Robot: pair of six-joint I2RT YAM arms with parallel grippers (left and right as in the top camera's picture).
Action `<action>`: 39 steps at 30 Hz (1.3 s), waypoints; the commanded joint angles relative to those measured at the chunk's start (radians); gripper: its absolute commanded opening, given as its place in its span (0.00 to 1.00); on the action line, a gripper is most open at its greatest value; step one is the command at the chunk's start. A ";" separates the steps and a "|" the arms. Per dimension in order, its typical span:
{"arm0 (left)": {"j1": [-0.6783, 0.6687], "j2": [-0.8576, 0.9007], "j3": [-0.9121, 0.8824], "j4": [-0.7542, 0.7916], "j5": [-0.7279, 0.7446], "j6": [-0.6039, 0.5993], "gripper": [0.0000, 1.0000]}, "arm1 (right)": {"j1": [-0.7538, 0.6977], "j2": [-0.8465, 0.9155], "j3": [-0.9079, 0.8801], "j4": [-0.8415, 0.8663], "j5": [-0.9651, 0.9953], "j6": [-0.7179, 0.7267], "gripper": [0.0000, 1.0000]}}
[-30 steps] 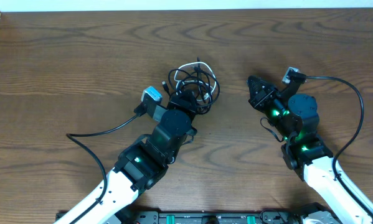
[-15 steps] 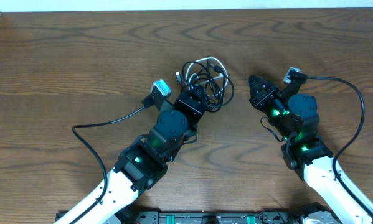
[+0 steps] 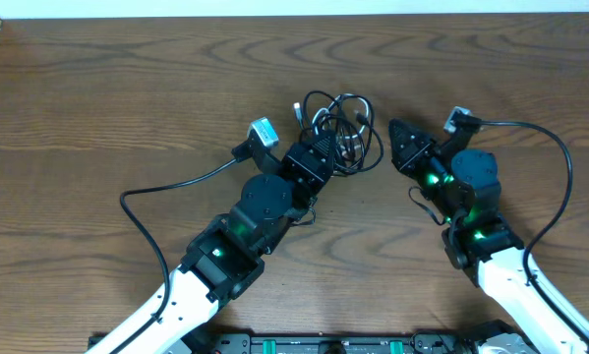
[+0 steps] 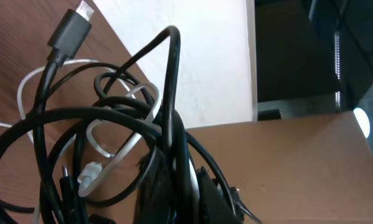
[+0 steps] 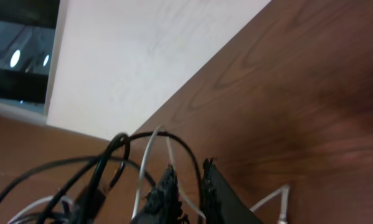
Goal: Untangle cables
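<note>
The cables (image 3: 341, 126) bunch in one black-and-white knot near the middle of the surface (image 3: 127, 88), pinched tight in my left fingers (image 3: 317, 149). My right fingers (image 5: 218, 190) sit just beside the knot's right side, a narrow slit apart, with a white strand at the gap. Bare wood runs left and out to the far edge (image 3: 176, 17).

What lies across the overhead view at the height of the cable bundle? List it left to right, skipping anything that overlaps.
left wrist camera → cables → right tool → right wrist camera
</note>
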 commanded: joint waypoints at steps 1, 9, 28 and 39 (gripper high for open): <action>0.002 -0.012 0.005 0.014 0.027 0.020 0.08 | 0.023 0.005 0.013 0.002 0.005 -0.005 0.15; 0.000 -0.012 0.005 0.022 0.074 0.019 0.08 | 0.028 0.005 0.013 0.002 0.005 -0.005 0.18; -0.002 -0.012 0.005 0.030 0.204 0.000 0.08 | 0.029 0.005 0.013 0.001 -0.033 0.040 0.41; -0.001 -0.012 0.005 0.095 0.350 0.003 0.08 | 0.028 0.027 0.013 0.001 -0.031 0.088 0.10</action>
